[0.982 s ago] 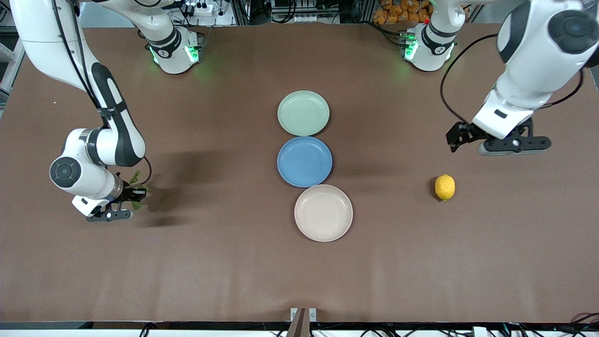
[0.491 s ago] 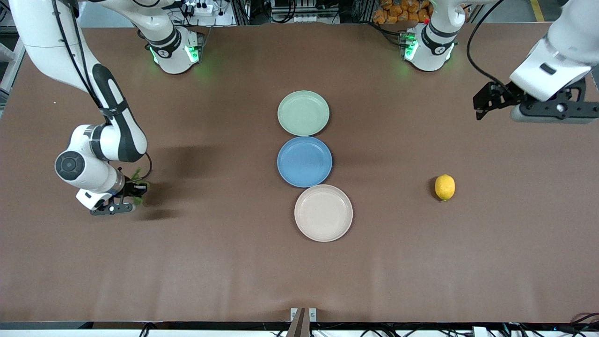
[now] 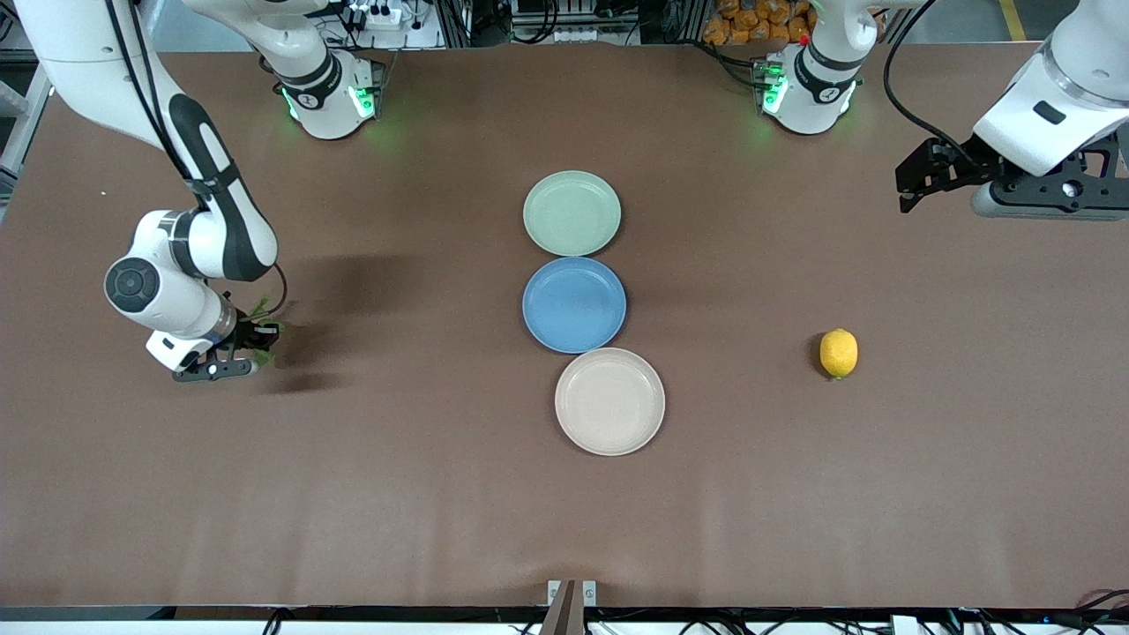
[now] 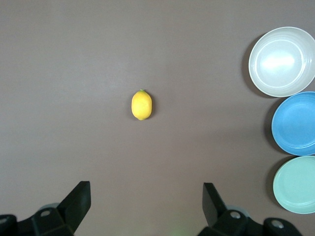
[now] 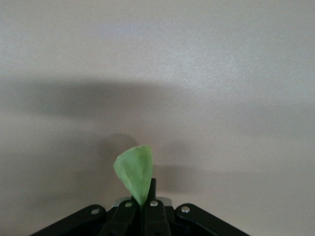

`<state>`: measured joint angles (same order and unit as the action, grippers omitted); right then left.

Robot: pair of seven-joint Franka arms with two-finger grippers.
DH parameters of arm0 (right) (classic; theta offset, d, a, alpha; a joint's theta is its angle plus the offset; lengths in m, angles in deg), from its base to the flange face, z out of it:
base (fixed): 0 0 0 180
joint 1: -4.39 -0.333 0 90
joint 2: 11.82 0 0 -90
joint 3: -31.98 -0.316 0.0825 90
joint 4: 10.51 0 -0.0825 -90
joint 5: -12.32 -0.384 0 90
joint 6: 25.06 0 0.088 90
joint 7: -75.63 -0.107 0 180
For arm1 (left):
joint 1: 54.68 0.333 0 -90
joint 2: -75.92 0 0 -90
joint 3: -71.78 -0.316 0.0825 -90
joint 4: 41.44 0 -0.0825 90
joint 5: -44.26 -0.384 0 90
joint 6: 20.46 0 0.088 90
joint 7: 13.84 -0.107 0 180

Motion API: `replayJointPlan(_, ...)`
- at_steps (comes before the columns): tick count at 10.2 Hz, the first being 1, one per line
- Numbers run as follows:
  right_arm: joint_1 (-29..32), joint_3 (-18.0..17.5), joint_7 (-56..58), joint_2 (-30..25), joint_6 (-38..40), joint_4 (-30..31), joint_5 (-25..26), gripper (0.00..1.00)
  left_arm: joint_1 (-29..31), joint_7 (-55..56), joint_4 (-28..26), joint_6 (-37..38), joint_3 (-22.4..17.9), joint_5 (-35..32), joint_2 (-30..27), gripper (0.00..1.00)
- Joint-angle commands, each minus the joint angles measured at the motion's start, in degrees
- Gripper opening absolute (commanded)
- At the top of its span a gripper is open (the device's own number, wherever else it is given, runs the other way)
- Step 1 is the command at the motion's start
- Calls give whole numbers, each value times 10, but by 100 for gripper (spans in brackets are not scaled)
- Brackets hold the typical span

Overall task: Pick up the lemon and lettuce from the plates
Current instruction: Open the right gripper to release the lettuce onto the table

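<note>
The lemon lies on the bare table, toward the left arm's end from the beige plate. It also shows in the left wrist view. My left gripper is open and empty, up in the air over the table's left arm end, apart from the lemon. My right gripper is shut on the lettuce, low over the table at the right arm's end. In the right wrist view the green leaf sticks out from the shut gripper. The pale green plate and the beige plate hold nothing.
A blue plate sits between the pale green and beige plates in the table's middle. All three plates show at the edge of the left wrist view: beige, blue, green. The arm bases stand along the table edge farthest from the front camera.
My left gripper has risen and moved away from the lemon toward the table's left arm end. My right gripper has shifted slightly toward its base with the lettuce held.
</note>
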<state>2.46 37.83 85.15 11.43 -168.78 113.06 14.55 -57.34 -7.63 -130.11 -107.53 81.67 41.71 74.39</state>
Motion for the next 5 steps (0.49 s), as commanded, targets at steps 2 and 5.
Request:
replayJointPlan(2,14,-25,1,-19,-7,22,-1,21,4,-30,17,16,1,13,5,100)
replayJointPlan(5,16,-25,4,-28,-2,13,-1,100,2,-30,17,16,1,12,5,100)
